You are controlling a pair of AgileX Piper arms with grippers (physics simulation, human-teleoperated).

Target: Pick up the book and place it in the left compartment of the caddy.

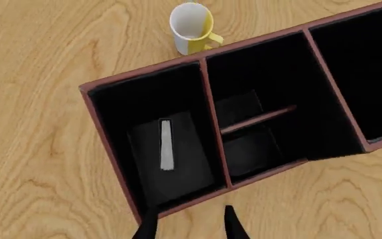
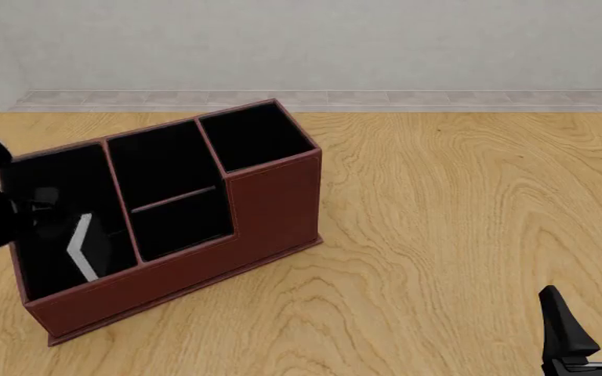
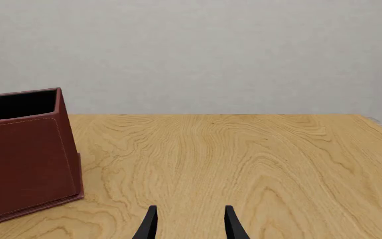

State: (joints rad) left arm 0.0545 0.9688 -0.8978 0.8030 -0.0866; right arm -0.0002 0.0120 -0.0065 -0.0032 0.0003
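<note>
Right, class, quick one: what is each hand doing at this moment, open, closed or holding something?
Left hand: open, holding nothing; the book lies inside the caddy.
Right hand: open, holding nothing.

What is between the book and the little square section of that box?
The middle section, with its thin shelf, lies between them. The book stands in the left compartment; the square section is at the caddy's other end. The left wrist view shows it best.

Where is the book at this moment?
The book lies inside the left compartment of the caddy, at the front view's left, its white page edge showing.
</note>
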